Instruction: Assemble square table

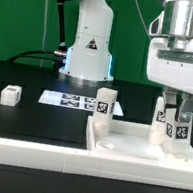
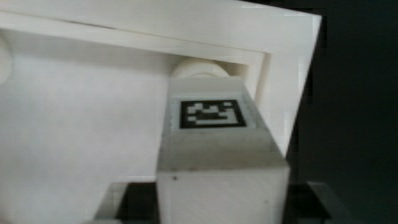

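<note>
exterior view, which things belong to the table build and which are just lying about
Job in hand:
tabletop; hand; held leg; standing legs; loose leg

Lying about:
marker board; white rail

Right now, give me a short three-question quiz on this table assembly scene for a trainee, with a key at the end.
1. True or false: the jaws are empty.
2. Fill in: apart from anything the jaws hold, ___ legs stand upright on the tabletop.
3. Where is the loose leg? A: on the tabletop. B: on the black table, toward the exterior view's left. C: on the marker board.

Key:
1. False. The jaws grip a held leg upright at the tabletop.
2. Two, the standing legs.
3. B.
</note>
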